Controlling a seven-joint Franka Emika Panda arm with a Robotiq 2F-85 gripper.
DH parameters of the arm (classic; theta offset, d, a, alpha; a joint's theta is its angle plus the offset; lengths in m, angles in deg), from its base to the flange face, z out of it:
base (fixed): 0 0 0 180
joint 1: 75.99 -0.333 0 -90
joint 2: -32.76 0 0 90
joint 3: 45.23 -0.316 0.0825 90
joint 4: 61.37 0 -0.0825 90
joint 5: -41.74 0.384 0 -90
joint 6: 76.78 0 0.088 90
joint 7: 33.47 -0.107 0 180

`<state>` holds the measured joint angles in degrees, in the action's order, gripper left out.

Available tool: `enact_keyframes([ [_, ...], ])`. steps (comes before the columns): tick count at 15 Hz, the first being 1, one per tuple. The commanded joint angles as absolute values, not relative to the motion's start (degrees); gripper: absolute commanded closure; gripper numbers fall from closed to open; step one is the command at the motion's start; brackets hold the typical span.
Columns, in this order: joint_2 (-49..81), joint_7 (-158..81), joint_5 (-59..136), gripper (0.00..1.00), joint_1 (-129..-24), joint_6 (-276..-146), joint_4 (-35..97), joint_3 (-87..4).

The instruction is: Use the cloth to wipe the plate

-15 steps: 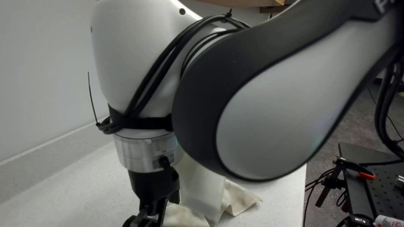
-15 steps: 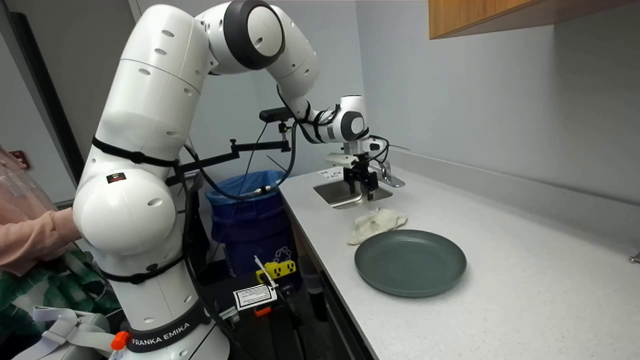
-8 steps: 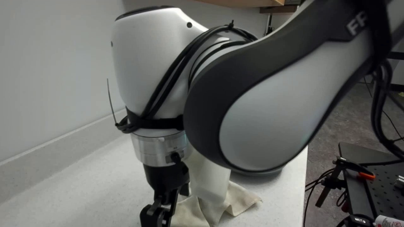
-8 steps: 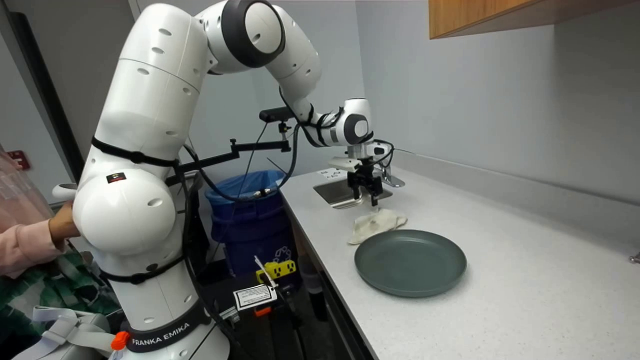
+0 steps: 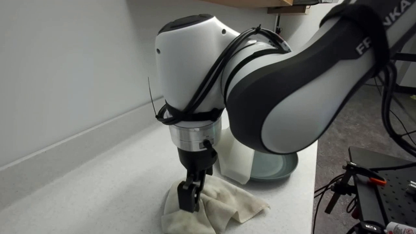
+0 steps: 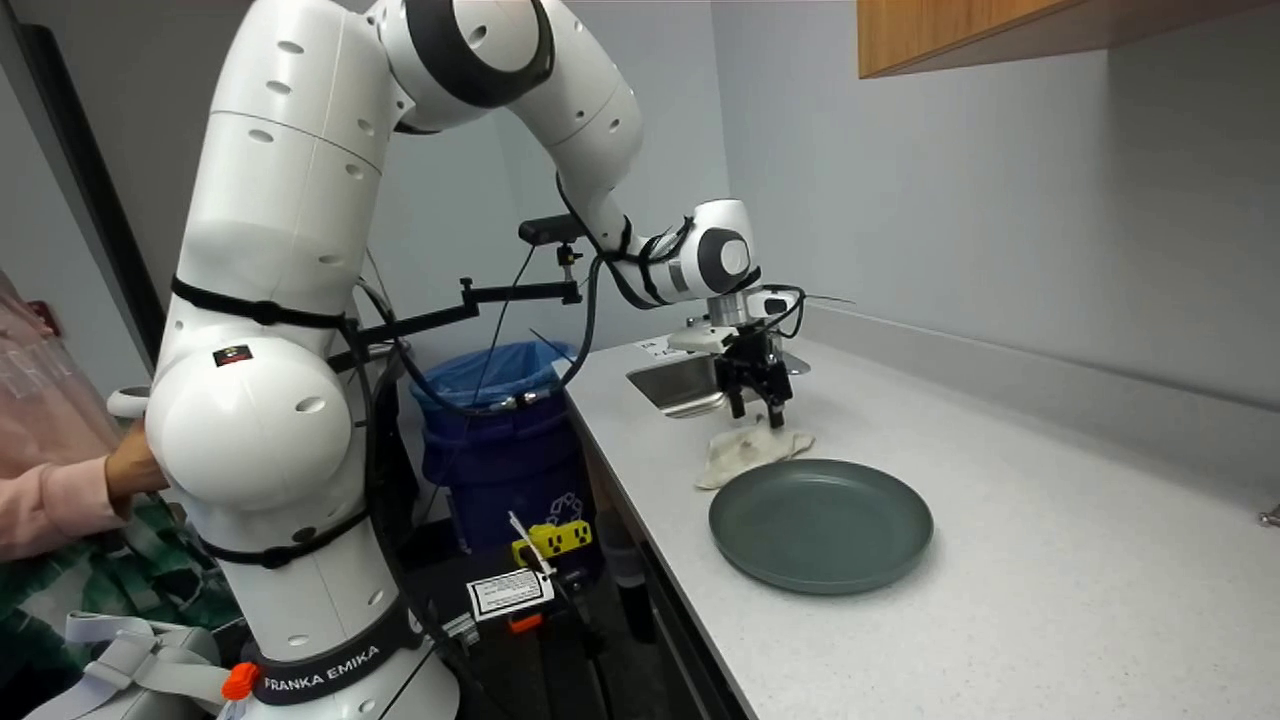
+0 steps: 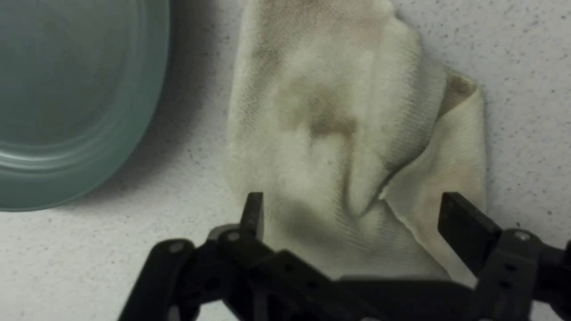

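Gripper [image 7: 351, 209] over the cloth [image 7: 303, 160], jaws wide apart.
Cloth lies creased, brownish in patches, on the speckled counter [image 6: 1080, 560], just beside the grey-green plate [image 6: 820, 530].

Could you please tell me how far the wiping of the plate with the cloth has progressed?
Done: the positioning, it seems; the end effector is over the cloth, its jaws open.
In hand: probably the grasp, as folds show between the jaws in the wrist view, but nothing is gripped.
Left: gripping the cloth, carrying it to the plate and wiping; the wrist view shows counter between the two.
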<state>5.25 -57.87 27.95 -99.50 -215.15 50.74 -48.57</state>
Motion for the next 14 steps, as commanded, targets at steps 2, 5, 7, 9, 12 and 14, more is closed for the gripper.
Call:
enact_keyframes([
  [2, 5.08, -61.00, 26.11, 0.00, -100.09, -217.93, 53.14, -47.92],
  [5, 2.85, -62.05, 26.77, 0.00, -100.13, -219.54, 52.36, -47.79],
  [7, 1.70, -63.13, 26.52, 0.00, -100.58, -220.56, 51.87, -47.15],
  [9, 0.83, -63.80, 26.74, 0.00, -100.78, -221.56, 51.31, -46.70],
  [12, 0.26, -64.01, 27.62, 0.27, -100.78, -222.75, 50.90, -46.77],
  [14, 0.75, -64.14, 27.81, 0.39, -101.04, -222.71, 51.21, -46.92],
])
